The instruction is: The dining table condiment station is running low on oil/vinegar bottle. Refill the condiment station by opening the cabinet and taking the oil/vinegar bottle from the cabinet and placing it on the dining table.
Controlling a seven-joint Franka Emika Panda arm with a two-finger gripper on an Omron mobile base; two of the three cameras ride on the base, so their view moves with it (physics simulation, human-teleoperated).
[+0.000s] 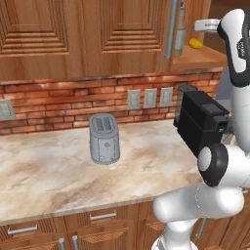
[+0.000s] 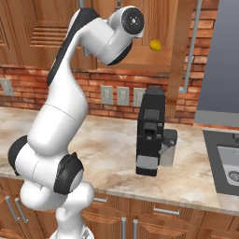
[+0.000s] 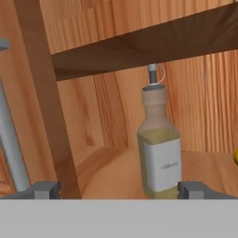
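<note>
Your oil/vinegar bottle (image 3: pixel 159 142) stands upright on the lower shelf (image 1: pixel 205 57) of the open cabinet (image 1: pixel 78 34), part full of olive-yellow liquid, with a small yellow fruit (image 1: pixel 195 44) just beside it. Your hand (image 3: pixel 118 189) is released, its fingertips (image 3: pixel 44 189) spread wide in front of the bottle and not touching it. Below on the worktop (image 1: pixel 49 171) stand a grey toaster (image 1: pixel 104 138) and a black coffee machine (image 2: pixel 151 131).

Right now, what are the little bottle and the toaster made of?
The oil/vinegar bottle looks like clear, shiny glass: you can see yellow liquid through it, and it has a white label and a grey metal-looking top. The toaster looks like dull grey brushed metal, though it could be painted plastic.
</note>
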